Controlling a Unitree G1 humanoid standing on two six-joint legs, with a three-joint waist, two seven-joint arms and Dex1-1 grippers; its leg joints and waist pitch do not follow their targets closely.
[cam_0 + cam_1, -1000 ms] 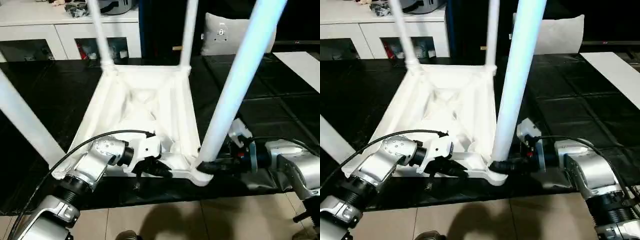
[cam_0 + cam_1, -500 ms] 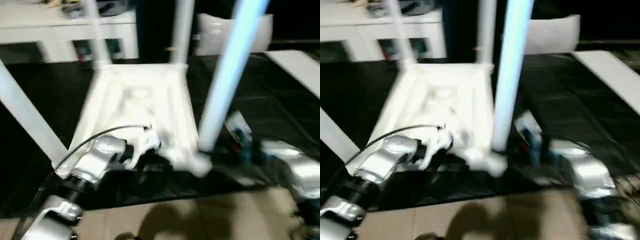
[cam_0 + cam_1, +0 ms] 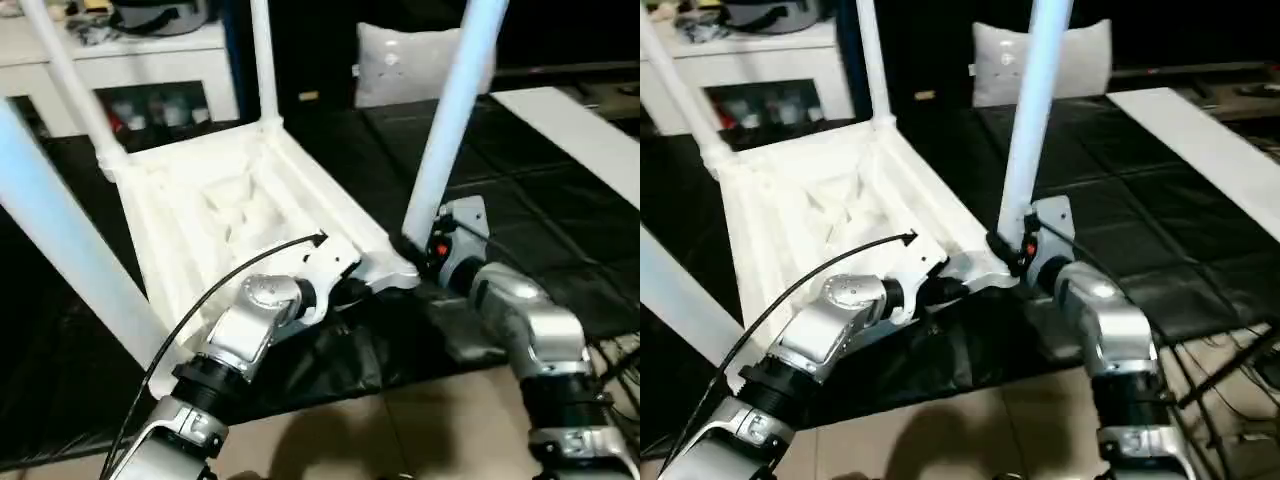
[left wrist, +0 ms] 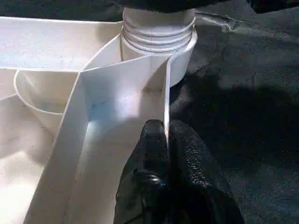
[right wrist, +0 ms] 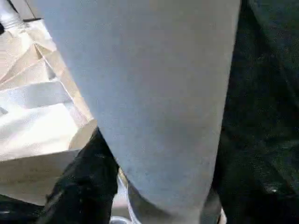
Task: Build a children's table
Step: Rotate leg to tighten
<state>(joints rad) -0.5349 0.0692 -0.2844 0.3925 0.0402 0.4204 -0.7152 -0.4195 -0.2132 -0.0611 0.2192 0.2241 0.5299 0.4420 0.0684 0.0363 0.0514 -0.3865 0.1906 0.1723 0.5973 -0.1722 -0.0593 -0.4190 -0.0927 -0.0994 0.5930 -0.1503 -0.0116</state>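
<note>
The children's table (image 3: pixel 230 210) lies upside down on the black mat, ribbed underside up, with white legs standing in its corner sockets. My left gripper (image 4: pixel 167 128) is shut on the thin rim wall beside the near right corner socket (image 4: pixel 159 28); it also shows under my left forearm (image 3: pixel 345 292). The near right leg (image 3: pixel 450 110) rises tall from that corner. My right gripper (image 3: pixel 1008 250) is closed round this leg's base, one black finger (image 5: pixel 88 172) lying against the leg (image 5: pixel 154 93). Other legs stand at the near left (image 3: pixel 70 250) and the far corners (image 3: pixel 262 60).
A black mat (image 3: pixel 560 230) covers the work table under the children's table and is rumpled at its near edge. A white cabinet with glass doors (image 3: pixel 130 70) stands at the back left, a grey cushion (image 3: pixel 400 65) behind the table. A white board (image 3: pixel 580 130) lies at the right. Cables (image 3: pixel 1240 340) trail near my right arm.
The whole view has swung, so the camera has moved. The table now sits turned, its near right corner further from me. Both grippers keep their holds.
</note>
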